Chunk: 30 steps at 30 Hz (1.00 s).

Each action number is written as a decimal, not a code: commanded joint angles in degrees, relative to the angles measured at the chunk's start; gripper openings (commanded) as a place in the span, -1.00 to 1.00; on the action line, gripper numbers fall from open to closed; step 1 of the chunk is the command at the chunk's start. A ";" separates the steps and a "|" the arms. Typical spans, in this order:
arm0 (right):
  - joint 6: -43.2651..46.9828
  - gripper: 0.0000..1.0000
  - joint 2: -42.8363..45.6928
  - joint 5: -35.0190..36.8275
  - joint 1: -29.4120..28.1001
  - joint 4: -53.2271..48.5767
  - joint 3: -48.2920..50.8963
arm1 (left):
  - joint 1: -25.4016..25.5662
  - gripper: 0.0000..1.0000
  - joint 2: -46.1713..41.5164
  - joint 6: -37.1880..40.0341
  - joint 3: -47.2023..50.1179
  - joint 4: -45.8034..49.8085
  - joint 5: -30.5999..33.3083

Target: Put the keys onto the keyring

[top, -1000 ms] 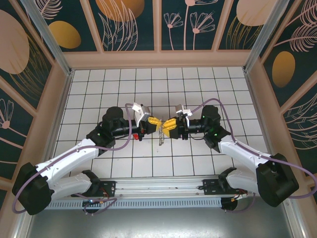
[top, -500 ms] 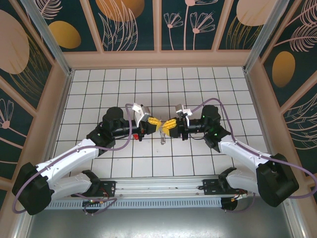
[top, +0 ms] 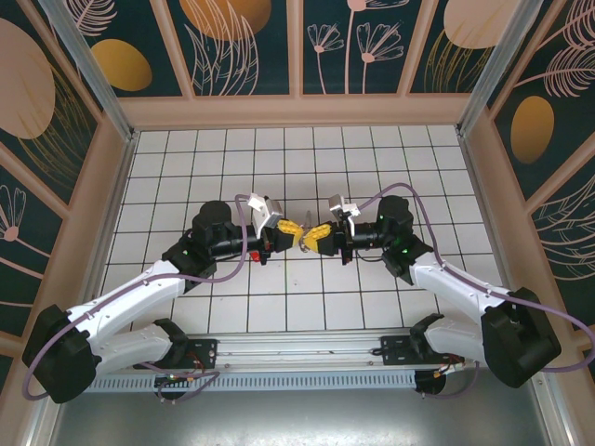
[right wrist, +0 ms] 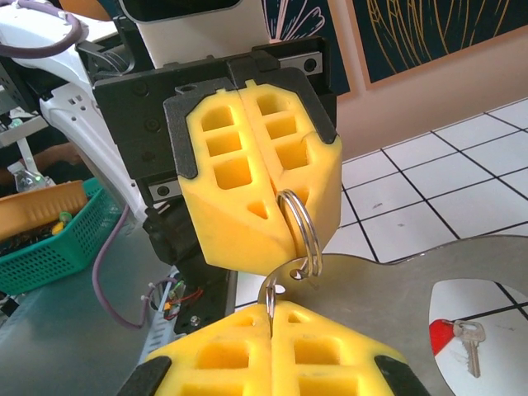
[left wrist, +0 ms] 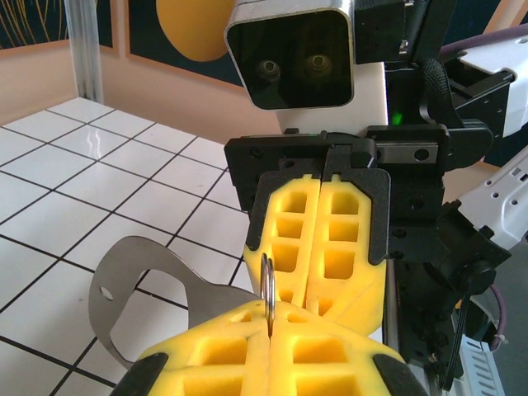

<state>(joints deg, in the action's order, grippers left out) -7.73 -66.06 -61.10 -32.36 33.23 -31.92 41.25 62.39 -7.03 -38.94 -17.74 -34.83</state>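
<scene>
Both grippers meet tip to tip above the middle of the white tiled floor. My left gripper is shut on the keyring's silver split ring. A flat silver tag hangs from that ring. My right gripper is shut on a smaller ring threaded through the tag's hole. One of the keys, red-headed with a silver blade, lies flat on a tile below and shows through the tag's large opening.
Wooden-framed patterned walls enclose the tiled floor on three sides. The arms' mounting rail runs along the near edge. A green basket with small items sits beyond that edge.
The right gripper's jaws have closed onto the small ring. The metal piece that dangled below the two grippers has come up level with the fingertips. The left gripper stayed shut.
</scene>
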 commanded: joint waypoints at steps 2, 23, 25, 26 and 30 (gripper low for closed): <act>2.49 -1.00 1.92 0.12 -0.35 -1.33 -2.27 | 0.11 -1.00 -0.94 1.18 0.26 -0.83 1.80; -1.61 -1.00 5.81 1.19 3.00 4.39 -1.18 | 0.06 -1.00 -3.99 -1.24 2.84 -1.58 1.24; -1.29 -1.00 6.01 1.42 3.00 3.96 -1.30 | 0.12 -1.00 -4.03 -1.44 2.73 -1.18 0.79; -1.32 -1.00 6.06 1.42 3.03 4.14 -1.31 | 0.08 -1.00 -3.95 -1.56 2.61 -0.95 0.50; -1.87 -1.00 6.36 0.36 3.09 5.88 -1.04 | 0.09 -0.70 -4.39 -1.52 2.19 0.58 1.29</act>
<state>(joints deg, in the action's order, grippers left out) -9.21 -61.49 -60.07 -29.91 34.13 -32.10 41.32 59.09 -7.92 -36.99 -19.38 -33.76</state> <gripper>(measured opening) 0.038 0.110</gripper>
